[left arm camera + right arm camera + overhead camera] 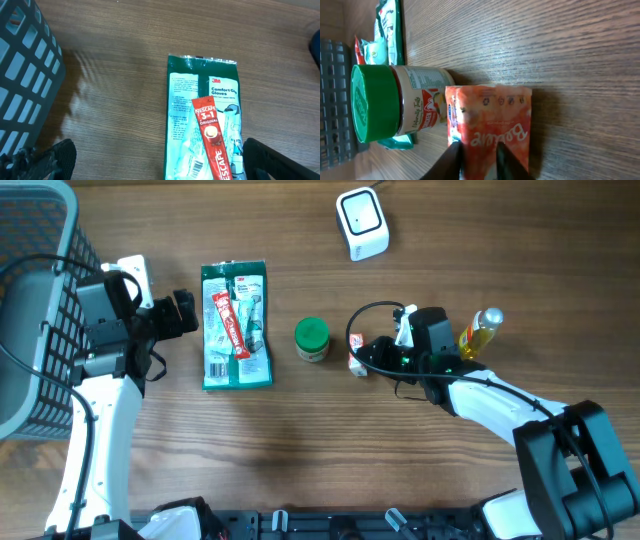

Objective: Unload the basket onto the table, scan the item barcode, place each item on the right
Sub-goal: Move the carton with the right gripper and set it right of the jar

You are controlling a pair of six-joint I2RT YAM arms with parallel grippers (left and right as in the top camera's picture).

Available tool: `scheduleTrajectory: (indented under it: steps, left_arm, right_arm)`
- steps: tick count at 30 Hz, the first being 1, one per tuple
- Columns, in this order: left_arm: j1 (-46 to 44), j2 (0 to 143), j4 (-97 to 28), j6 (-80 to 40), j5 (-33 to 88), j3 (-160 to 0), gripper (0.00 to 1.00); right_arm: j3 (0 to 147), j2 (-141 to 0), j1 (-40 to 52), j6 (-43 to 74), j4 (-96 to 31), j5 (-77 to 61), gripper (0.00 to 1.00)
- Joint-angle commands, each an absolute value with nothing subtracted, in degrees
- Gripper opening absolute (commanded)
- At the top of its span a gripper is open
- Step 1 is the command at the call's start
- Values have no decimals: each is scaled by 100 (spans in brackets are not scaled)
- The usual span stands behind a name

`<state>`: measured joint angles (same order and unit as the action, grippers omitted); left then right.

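The brown wooden bench [300, 470] is carrying everything. At nine o'clock the grey plastic mesh basket [35, 300] is running off the frame edge. Next to it, the left end effector [188, 313] is hanging wide open and empty at the nine o'clock edge of the green plastic glove pack [237, 330]. The white box-shaped scanner [362, 223] is sitting at twelve o'clock.

Toward three o'clock, just beside the green-lidded labelled jar [400, 102], the small orange-red printed pouch [490, 115] is lying under the right end effector [479, 161]. Its jaws are standing narrowly parted across the pouch's near edge, and I cannot tell whether they are pinching it.

Pickup seems to be the step in hand. The next move is calling for a firm pinch, a lift, and turning the barcode toward the scanner. No barcode is showing on the pouch's visible face.
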<state>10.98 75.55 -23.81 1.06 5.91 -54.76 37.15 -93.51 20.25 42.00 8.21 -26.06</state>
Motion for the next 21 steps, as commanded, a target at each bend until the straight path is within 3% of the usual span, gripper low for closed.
scheduleTrajectory:
  steps: [1,21]
  left_arm:
    - [1125,7577,-2368,150,615,-5520,100]
    - [1125,7577,-2368,150,615,-5520,100]
  right_arm:
    - [3669,-9354,2016,4176,832,-2484,29]
    - [3669,-8938,1802,3446,296,-2051,35]
